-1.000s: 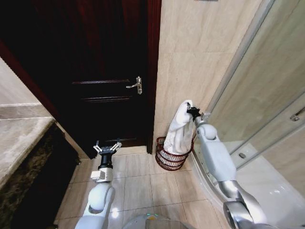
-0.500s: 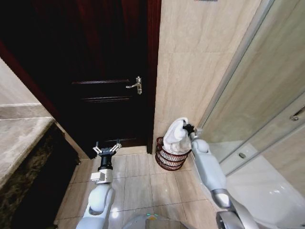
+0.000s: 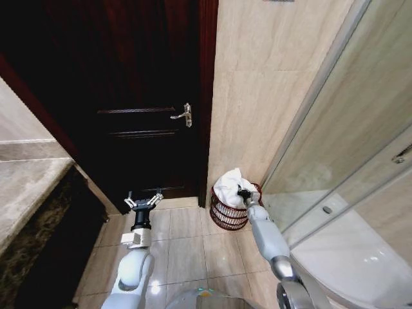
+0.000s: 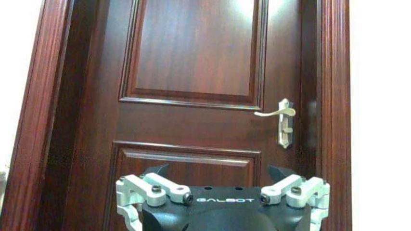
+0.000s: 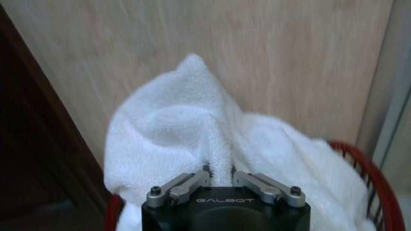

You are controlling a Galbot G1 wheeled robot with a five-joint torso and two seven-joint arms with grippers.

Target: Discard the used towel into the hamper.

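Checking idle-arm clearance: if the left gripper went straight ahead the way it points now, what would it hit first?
Most likely the dark wooden door. The left gripper, open, faces its lower panels squarely, with nothing visible between; the gap can't be judged.
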